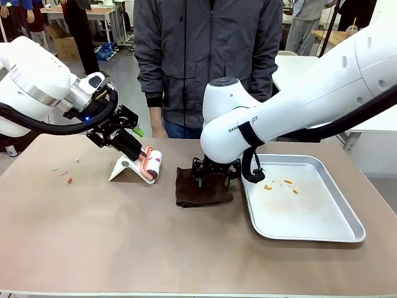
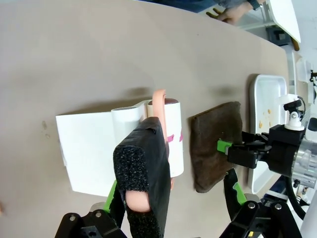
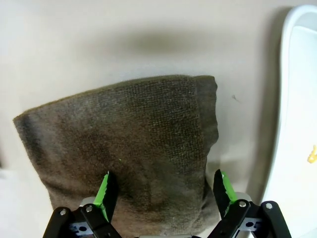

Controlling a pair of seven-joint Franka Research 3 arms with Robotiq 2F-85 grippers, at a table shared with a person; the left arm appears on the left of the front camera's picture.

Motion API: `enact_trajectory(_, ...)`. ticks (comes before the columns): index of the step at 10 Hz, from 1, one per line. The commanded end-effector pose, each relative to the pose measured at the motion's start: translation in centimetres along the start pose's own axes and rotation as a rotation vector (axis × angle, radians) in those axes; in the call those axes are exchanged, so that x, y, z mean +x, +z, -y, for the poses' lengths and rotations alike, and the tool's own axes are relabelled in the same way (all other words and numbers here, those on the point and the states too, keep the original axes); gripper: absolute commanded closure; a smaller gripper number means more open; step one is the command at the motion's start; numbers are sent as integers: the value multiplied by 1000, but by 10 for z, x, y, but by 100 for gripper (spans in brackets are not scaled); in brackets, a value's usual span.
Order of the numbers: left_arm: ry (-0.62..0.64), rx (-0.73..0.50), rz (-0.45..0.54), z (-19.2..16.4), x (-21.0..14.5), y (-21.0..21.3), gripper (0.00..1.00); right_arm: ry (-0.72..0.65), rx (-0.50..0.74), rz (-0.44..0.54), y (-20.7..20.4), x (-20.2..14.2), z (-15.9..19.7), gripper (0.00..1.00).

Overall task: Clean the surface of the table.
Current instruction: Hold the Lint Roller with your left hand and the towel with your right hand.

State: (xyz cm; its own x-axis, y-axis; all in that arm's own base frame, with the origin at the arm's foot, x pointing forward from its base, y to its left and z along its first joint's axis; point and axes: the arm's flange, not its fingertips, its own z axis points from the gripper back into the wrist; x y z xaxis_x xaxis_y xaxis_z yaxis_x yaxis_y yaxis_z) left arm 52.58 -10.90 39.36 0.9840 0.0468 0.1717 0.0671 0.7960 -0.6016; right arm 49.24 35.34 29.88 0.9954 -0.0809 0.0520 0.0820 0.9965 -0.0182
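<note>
Front view, writing: dark letters "RANK" and then "DT" on the right arm (image 1: 239, 128), possibly part of a longer word, the rest cut off by a black strap.
Table (image 1: 93, 242): directly beneath both grippers, spreading well past each on every side.
Table's long axis: along the line from one gripper to the other; far long edge toward the person (image 1: 208, 62).
Left gripper (image 1: 126, 144): fingers apart, well above the table; black foam handle of a lint roller (image 1: 151, 162) against one finger, a clear gap to the other in the left wrist view.
Below the left gripper: white stand (image 1: 123, 167) propped up like a tent on the table, under the roller.
Outward of the left gripper: a few crumbs (image 1: 67, 179) on the bare top.
Right gripper (image 1: 216, 179): fingers apart, tips down on a brown cloth (image 1: 201, 191) lying on the table.
Just beside the right gripper, outward: silver tray (image 1: 310, 236) on the table, orange bits (image 1: 268, 187) in it.
</note>
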Motion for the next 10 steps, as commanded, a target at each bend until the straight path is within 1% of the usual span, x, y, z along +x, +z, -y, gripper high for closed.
enact_trajectory(1,37,47,-24,-2,2,1,0,-36,12,-9,0,3,-4,0)
enact_trajectory(3,56,84,-30,-6,1,6,0,-36,20,-12,0,3,-3,0)
enact_trajectory(8,52,48,-1,-6,3,3,0,-41,32,-26,-3,3,-1,0)
enact_trajectory(9,49,45,13,-6,3,3,13,-35,21,-30,-4,2,-1,50)
enact_trajectory(10,46,47,16,-6,3,3,60,-30,25,-31,-4,2,-1,58)
